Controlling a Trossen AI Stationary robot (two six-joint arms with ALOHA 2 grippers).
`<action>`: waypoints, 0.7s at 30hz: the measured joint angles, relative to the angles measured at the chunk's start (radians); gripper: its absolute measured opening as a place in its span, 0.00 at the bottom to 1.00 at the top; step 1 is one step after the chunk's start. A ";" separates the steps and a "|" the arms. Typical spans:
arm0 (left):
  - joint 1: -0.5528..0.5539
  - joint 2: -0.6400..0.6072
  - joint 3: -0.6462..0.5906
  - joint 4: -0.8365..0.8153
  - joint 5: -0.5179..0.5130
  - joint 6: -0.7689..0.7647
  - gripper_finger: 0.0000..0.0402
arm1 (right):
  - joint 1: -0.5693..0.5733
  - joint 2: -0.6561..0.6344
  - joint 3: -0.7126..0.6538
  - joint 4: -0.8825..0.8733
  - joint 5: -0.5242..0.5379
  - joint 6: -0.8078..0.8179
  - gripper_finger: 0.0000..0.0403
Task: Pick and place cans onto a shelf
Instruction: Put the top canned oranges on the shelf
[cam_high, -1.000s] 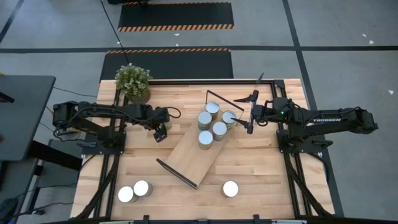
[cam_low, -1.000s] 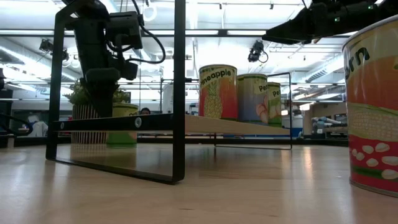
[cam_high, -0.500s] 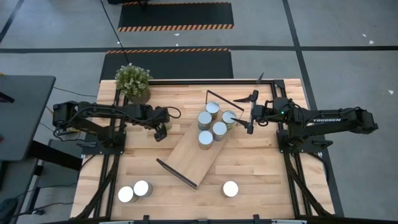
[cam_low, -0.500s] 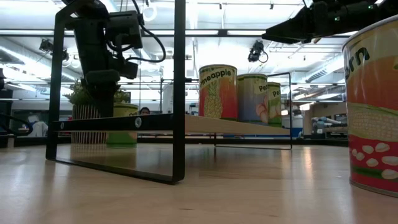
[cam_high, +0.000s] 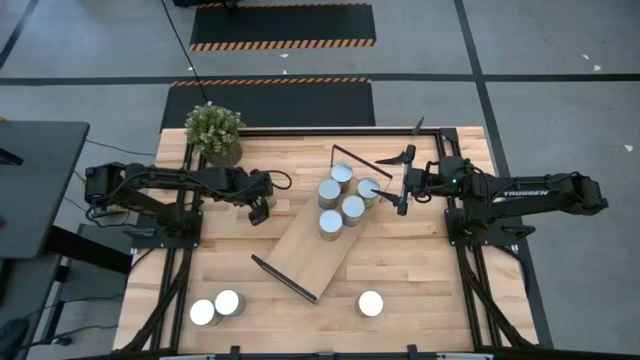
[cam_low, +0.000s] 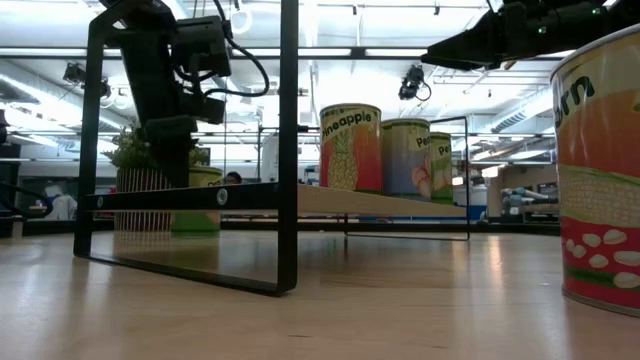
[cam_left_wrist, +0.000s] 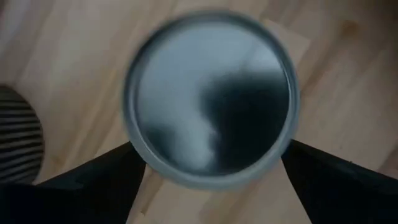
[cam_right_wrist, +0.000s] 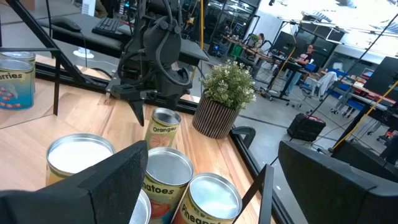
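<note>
Several cans (cam_high: 341, 198) stand upright on the far end of the light-wood shelf (cam_high: 312, 246), which lies slantwise on the table. Three more cans (cam_high: 229, 302) (cam_high: 203, 312) (cam_high: 371, 303) stand near the front edge. One can with an orange label (cam_right_wrist: 163, 127) stands on the table left of the shelf. My left gripper (cam_high: 258, 206) is open right above it, pointing down. In the left wrist view the can's silver top (cam_left_wrist: 211, 93) lies between the two fingers, which do not touch it. My right gripper (cam_high: 403, 181) is wide open and empty, just right of the shelf's cans.
A potted plant (cam_high: 215, 132) stands at the far left corner, close behind the left gripper's can. The shelf's black wire frames (cam_high: 285, 278) (cam_high: 355, 160) rise at its two short ends. A corn can (cam_low: 600, 170) stands close to the low camera.
My left gripper has moved sideways a little above the orange-label can and opened wider. The cans, the shelf and my right gripper have stayed where they were.
</note>
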 joint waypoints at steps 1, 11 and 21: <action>0.004 0.008 0.000 0.017 -0.002 0.011 0.93 | 0.000 0.000 0.000 0.001 0.000 0.003 0.91; 0.065 0.062 -0.001 0.126 0.085 0.124 0.93 | 0.000 0.000 0.000 -0.003 -0.017 0.015 0.91; 0.083 0.080 -0.001 0.206 0.127 0.205 0.92 | 0.001 0.000 0.000 -0.006 -0.017 0.015 0.91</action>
